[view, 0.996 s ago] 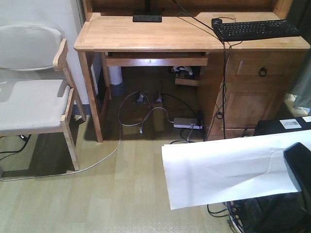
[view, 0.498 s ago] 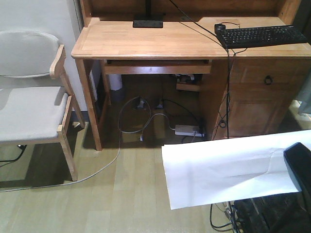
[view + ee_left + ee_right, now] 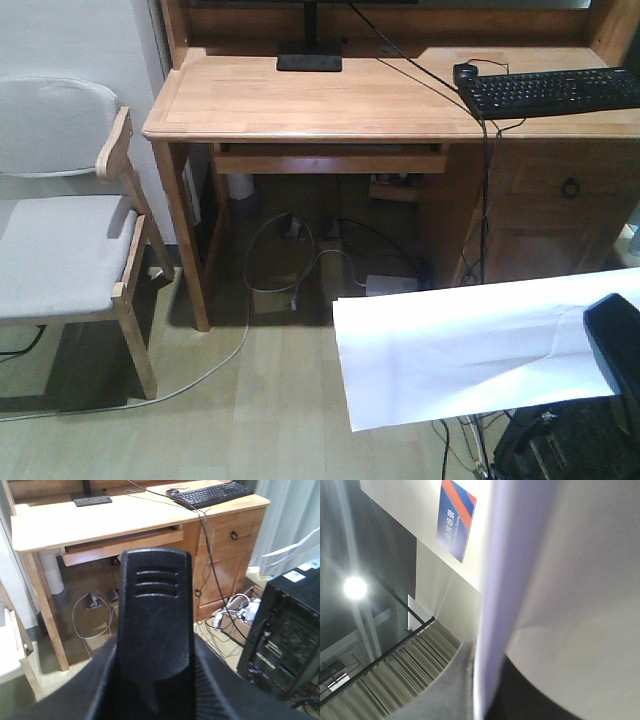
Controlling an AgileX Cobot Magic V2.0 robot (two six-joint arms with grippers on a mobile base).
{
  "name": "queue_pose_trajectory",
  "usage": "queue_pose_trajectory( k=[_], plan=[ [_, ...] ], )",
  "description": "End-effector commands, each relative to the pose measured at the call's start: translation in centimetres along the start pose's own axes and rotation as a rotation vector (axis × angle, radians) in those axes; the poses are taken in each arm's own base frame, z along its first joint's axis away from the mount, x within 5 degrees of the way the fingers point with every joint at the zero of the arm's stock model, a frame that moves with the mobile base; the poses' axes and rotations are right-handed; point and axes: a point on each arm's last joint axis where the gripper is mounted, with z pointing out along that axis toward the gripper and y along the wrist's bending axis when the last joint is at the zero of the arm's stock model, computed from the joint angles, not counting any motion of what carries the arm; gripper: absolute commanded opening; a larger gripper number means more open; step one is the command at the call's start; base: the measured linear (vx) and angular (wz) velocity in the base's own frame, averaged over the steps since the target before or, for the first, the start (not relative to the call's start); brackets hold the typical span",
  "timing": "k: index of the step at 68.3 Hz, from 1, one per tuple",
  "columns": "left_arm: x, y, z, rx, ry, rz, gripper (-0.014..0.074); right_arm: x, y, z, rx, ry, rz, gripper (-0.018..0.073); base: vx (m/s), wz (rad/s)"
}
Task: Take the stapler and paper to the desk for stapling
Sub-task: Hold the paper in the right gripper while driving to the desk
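Note:
The white paper (image 3: 460,360) hangs flat in the air at the lower right of the front view, above the floor and short of the desk (image 3: 330,105). My right gripper (image 3: 615,345) is shut on the paper's right end. In the right wrist view the paper (image 3: 560,580) runs edge-on between my right gripper's (image 3: 481,680) fingers. My left gripper (image 3: 150,685) is shut on the black stapler (image 3: 152,610), which stands up between the fingers and fills the middle of the left wrist view. Its orange-red patch is hidden. The desk (image 3: 75,527) lies ahead of it.
A black keyboard (image 3: 550,92), a mouse (image 3: 466,72) and a monitor foot (image 3: 308,62) sit on the desk. A wooden chair (image 3: 70,230) stands at the left. Cables and a power strip (image 3: 390,284) lie under the desk. A black computer tower (image 3: 285,635) stands at the right.
The whole view has moved closer to the desk, which now sits lower and larger in the front view. The paper keeps its place in my right gripper.

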Motion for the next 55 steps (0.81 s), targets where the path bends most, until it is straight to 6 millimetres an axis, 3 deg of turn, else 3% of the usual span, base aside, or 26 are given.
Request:
queue_pose_trajectory(
  k=[1,55],
  plan=[
    [-1.75,-0.07,-0.41,0.008,-0.123,-0.003,-0.0006,-0.02,0.75,-0.57,-0.108,-0.034,0.0,-0.0001,0.17,0.03],
    [-1.75,-0.07,-0.41,0.008,-0.123,-0.003,-0.0006,-0.02,0.75,-0.57,-0.108,-0.034,0.0,-0.0001,0.15,0.02]
  ],
)
